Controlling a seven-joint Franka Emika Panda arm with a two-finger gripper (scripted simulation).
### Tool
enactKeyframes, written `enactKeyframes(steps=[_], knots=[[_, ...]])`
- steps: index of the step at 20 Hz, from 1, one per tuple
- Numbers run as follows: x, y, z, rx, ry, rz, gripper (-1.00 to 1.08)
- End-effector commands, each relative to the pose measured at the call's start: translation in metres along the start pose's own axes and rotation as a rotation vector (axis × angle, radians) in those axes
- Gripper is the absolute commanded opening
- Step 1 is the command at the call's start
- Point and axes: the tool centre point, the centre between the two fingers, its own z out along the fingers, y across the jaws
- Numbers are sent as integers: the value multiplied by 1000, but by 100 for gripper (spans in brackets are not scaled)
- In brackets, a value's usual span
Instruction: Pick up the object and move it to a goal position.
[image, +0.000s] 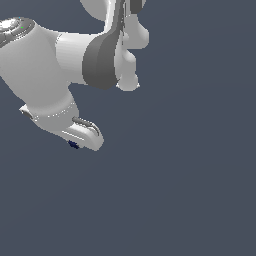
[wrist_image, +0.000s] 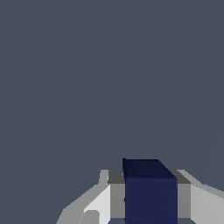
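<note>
My gripper (wrist_image: 151, 194) is closed on the dark navy-blue cube (wrist_image: 151, 192): in the wrist view the cube sits squarely between my two grey fingers (wrist_image: 116, 197), one pressed against each side face, with no gap showing. In the exterior view the cube (image: 74, 144) is only a small dark speck under the white hand, toward that view's left, so I cannot tell from there whether it rests on anything. My white arm (image: 45, 65) fills the upper left of that view against the plain slate-grey background (image: 190, 190).
</note>
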Motion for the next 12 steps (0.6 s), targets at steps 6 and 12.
enactKeyframes(steps=[6,12], knots=[[25,16,-25,0,0,-1,-100],[39,25,-39,0,0,-1,-100]])
